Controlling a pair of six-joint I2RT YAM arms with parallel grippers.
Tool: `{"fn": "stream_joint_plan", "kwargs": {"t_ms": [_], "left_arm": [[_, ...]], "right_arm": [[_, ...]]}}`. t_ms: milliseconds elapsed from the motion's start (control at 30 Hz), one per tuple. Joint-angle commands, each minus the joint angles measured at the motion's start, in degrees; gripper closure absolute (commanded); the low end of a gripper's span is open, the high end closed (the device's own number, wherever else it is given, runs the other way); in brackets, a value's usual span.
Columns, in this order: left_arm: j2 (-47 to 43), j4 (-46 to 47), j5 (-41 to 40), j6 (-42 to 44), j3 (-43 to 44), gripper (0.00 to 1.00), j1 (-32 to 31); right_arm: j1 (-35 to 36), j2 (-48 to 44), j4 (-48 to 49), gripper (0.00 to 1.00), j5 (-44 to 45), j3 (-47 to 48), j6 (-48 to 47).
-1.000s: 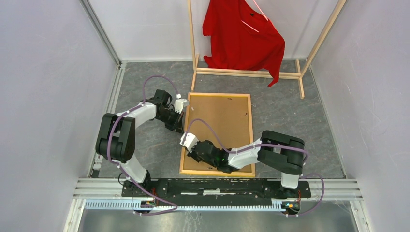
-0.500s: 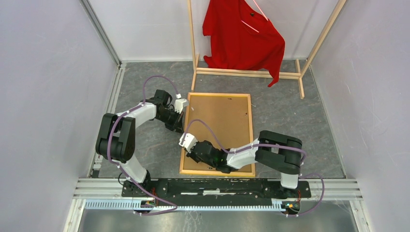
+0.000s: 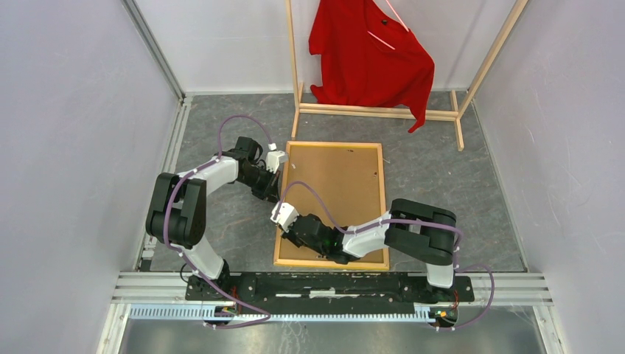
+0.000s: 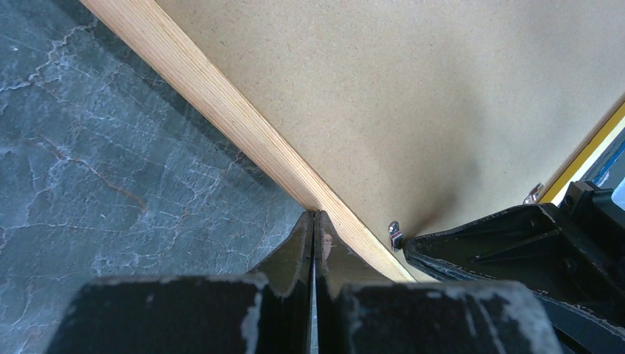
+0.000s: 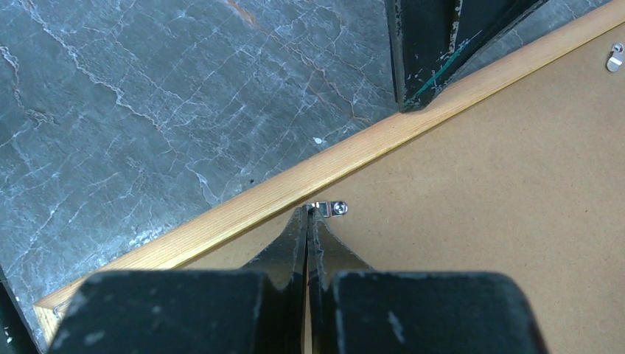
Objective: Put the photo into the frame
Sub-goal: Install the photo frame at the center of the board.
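The frame [image 3: 332, 144] lies face down, its backing board [image 3: 339, 184] filling it. The photo is out of sight, presumably under that board. The left gripper [image 4: 315, 215], clenched on nothing, presses the frame's left rail, seemingly to pin it. The right gripper [image 5: 307, 210], likewise clenched empty, noses a metal clip [image 5: 329, 209] just inside that rail, probably to turn it.

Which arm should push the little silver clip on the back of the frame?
The right gripper, probably: its shut tip sits right beside the clip, while the left gripper, also shut, rests on the wooden edge of the frame, farther from it.
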Motion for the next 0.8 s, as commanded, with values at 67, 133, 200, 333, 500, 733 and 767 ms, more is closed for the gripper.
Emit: {"fn": "stream_joint_plan", "kwargs": {"t_ms": [67, 133, 200, 333, 500, 733, 767], "left_arm": [[0.4, -1.2, -3.2, 3.5, -0.4, 0.96, -1.0], [0.6, -1.2, -3.4, 3.6, -0.4, 0.95, -1.1], [0.7, -1.2, -3.9, 3.9, -0.4, 0.96, -1.2], [1.0, -1.0, -4.9, 4.1, -0.7, 0.96, -1.6], [1.0, -0.6, -5.7, 4.2, -1.3, 0.96, -1.9], [0.8, -0.6, -6.2, 4.4, -1.5, 0.96, -2.2], [0.8, -0.6, -6.3, 4.3, -1.6, 0.96, -2.3]], "right_arm": [[-0.7, 1.7, 0.2, 1.00, 0.0, 1.1, 0.6], [-0.8, 1.7, 0.4, 1.00, -0.1, 1.0, 0.8], [-0.9, 1.8, 0.5, 1.00, -0.1, 1.0, 0.8], [-1.5, 2.0, 0.6, 1.00, -0.1, 1.1, 0.7], [-1.9, 2.1, 1.0, 1.00, -0.7, 1.2, 0.9], [-2.0, 2.4, 1.0, 1.00, -2.0, 2.4, 0.4], [-2.0, 2.3, 1.1, 1.00, -2.2, 2.5, 0.3]]}}
